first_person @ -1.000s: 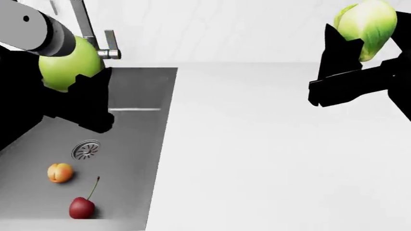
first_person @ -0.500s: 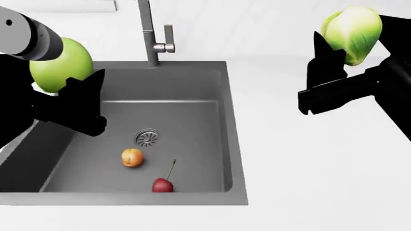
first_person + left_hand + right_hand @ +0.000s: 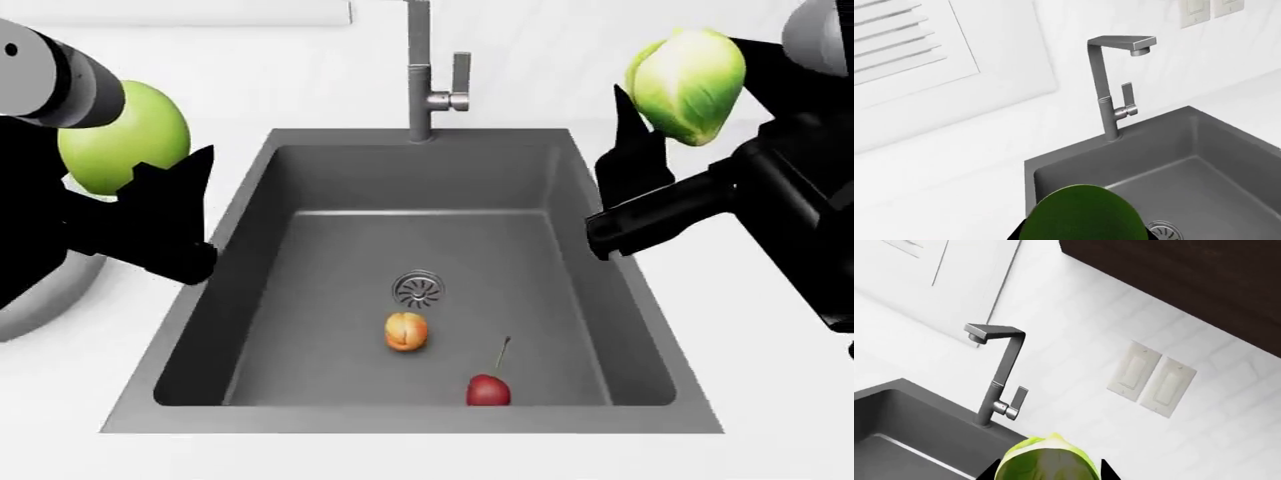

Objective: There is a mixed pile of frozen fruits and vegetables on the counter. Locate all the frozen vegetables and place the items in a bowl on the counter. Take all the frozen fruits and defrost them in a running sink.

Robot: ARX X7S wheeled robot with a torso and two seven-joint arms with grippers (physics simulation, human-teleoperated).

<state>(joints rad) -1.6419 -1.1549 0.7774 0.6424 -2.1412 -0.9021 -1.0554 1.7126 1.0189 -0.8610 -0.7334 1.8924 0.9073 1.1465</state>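
My left gripper (image 3: 130,160) is shut on the smooth green ball (image 3: 123,135), held above the counter (image 3: 747,380) left of the sink (image 3: 267,300). The same ball (image 3: 1081,215) fills the near edge of the left wrist view, over the sink's corner (image 3: 1054,170). Right of the basin, my right gripper (image 3: 683,105) is shut on the leafy green sprout (image 3: 690,82), raised high; it is the sprout (image 3: 1047,462) in the right wrist view. The orange apricot (image 3: 406,331) and the red cherry (image 3: 489,390) lie on the sink floor near the drain (image 3: 418,288). Part of the white bowl (image 3: 47,295) shows under my left arm.
The tall grey faucet (image 3: 422,70) stands behind the basin with its lever to the right; no water shows at the spout (image 3: 1141,47). A louvred window panel (image 3: 901,45) and wall switches (image 3: 1151,380) are on the back wall. A dark cabinet (image 3: 1187,280) hangs above.
The head view has swung left, so the sink now sits in its middle and the bowl's edge shows at the left. Both grippers still hold their vegetables.
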